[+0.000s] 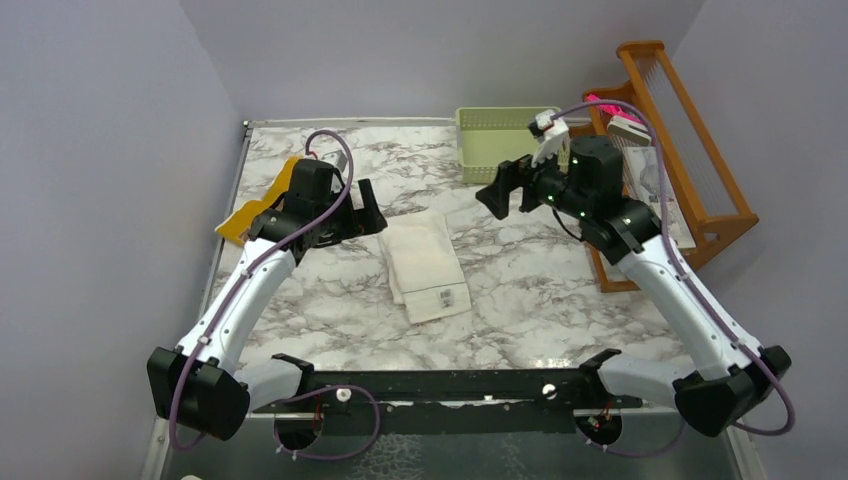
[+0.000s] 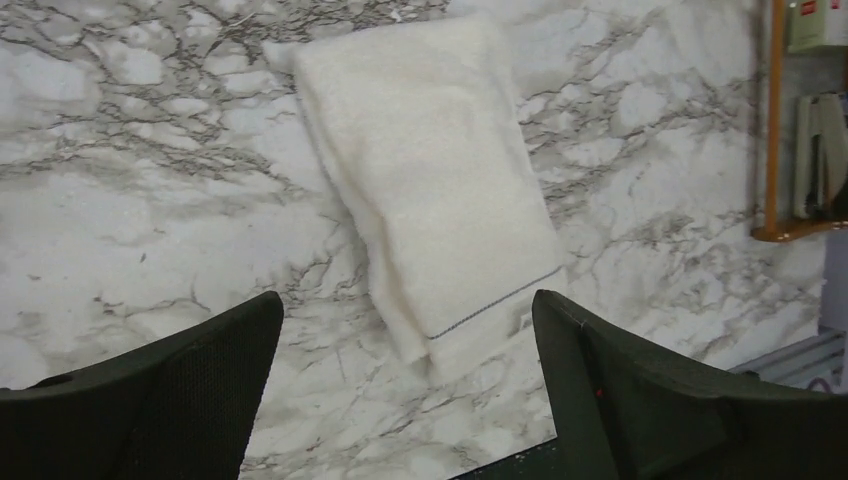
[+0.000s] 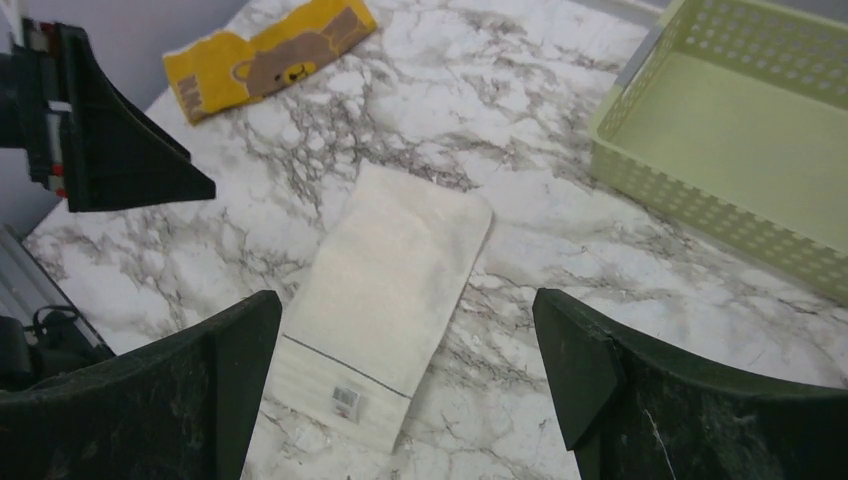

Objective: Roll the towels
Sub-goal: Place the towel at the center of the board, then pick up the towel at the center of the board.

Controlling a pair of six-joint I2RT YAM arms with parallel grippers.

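Marble-patterned tabletop between pale lilac walls, seen from above. At the centre, lying flat and folded into a long strip: cream-white towel, long axis from about 11 o'clock to 5 o'clock, small label and thin stitched line at the 5 o'clock end. Not rolled. At 10 o'clock, close to the tabletop edge: mustard-yellow towel with a brown bear print, also flat, well apart from the cream one, partly hidden behind the left arm in the top view. At 1 o'clock, near the far edge: pale green basket. At 3 o'clock, beside the tabletop: wooden rack with some papers or books.

Left end effector at 10 o'clock of the cream-white towel, just beside its far corner and above the tabletop, jaws spread wide, gripping nothing, towel visible below through the gap in the wrist view. Right end effector at 2 o'clock of the same towel, near the basket, raised above the tabletop, jaws equally wide, holding nothing.
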